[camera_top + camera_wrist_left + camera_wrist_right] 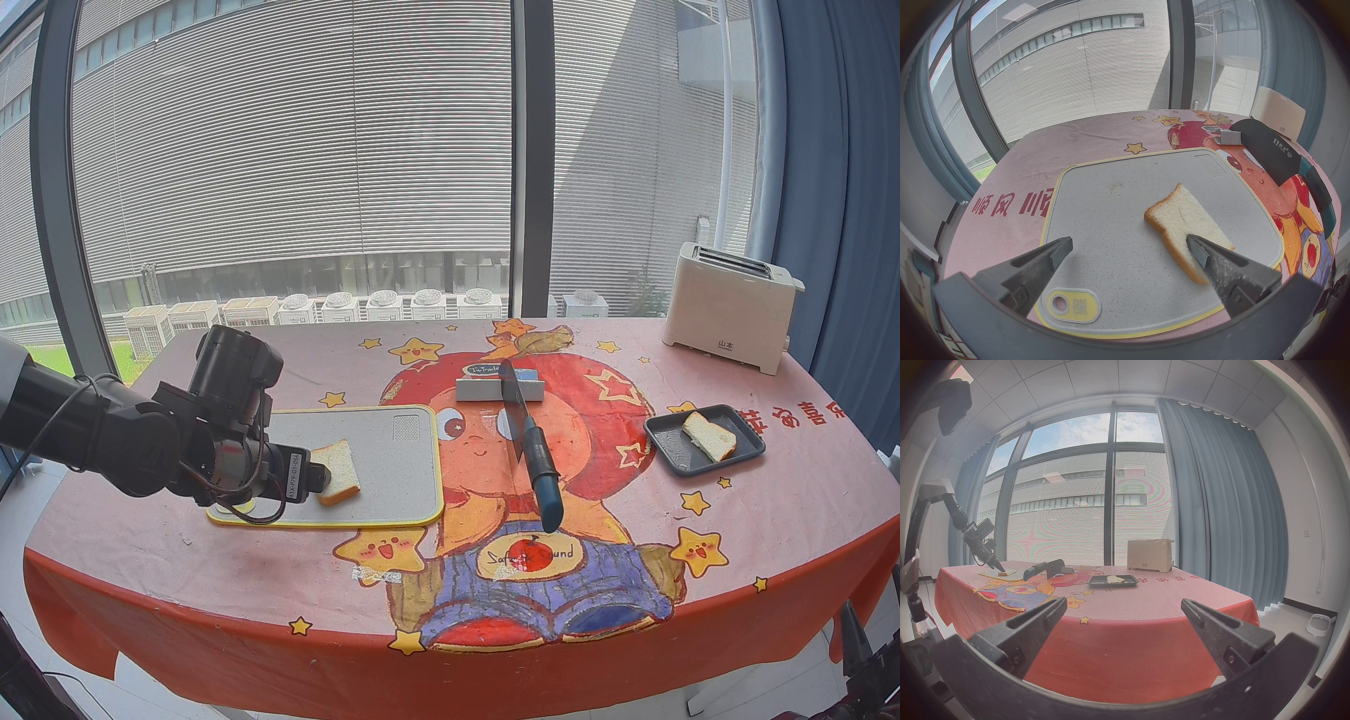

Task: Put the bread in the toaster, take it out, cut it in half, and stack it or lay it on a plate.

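A half slice of bread [337, 472] [1181, 220] lies on the grey cutting board [394, 450] [1111, 220] at the table's left. My left gripper [316, 476] [1129, 246] is open low over the board, and one fingertip [1200, 251] overlaps the bread's near edge. Another half slice [710, 436] [1114, 579] rests in the dark tray [667, 448] [1097, 583] on the right. At the back right stands the cream toaster [731, 305] [1150, 554]. My right gripper [1124, 608] is open with nothing in it, held off the table in front of its front edge, near the right corner.
A black knife with a blue handle [530, 441] [1275, 150] [1043, 568] leans on its small stand [500, 386] mid-table, between board and tray. The red printed tablecloth [281, 562] covers the table, with windows behind it and a curtain [844, 187] at the right.
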Controlling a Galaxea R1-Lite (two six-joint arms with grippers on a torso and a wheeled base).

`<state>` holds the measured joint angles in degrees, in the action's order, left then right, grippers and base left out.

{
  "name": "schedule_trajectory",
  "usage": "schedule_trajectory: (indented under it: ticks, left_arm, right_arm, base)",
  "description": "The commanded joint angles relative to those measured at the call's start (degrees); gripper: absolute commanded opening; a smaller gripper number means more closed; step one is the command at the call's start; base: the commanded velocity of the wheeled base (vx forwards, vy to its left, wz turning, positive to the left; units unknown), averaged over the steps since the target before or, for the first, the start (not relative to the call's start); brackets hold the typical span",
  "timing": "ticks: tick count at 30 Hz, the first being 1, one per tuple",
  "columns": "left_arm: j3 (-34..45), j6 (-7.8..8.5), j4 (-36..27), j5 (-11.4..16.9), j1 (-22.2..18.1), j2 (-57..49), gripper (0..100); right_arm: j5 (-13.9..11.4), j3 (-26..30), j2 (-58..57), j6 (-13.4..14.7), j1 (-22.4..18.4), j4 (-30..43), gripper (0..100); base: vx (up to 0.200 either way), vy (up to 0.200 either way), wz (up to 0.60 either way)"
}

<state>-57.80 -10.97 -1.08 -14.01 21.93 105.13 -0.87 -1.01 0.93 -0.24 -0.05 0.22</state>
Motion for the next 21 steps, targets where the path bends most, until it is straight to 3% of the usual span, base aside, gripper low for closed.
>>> schedule_trajectory:
  ticks: [1, 2, 21]
  left_arm:
    - [-0.04, -0.01, -0.06, 0.03, -0.13, 0.16, 100]
    - [-0.04, -0.01, -0.06, 0.12, -0.22, 0.16, 0]
    - [-0.39, -0.19, -0.15, 0.03, -0.13, 0.34, 0]
  right_arm:
    - [-0.01, 0.84, -0.93, -0.02, -0.04, -0.04, 100]
    - [-0.01, 0.84, -0.93, -0.02, -0.04, 0.04, 100]
    - [-0.01, 0.84, -0.93, -0.02, -0.04, 0.04, 100]
  base:
    - [0.0, 0.0, 0.0]
    - [0.0, 0.0, 0.0]
    - [0.0, 0.0, 0.0]
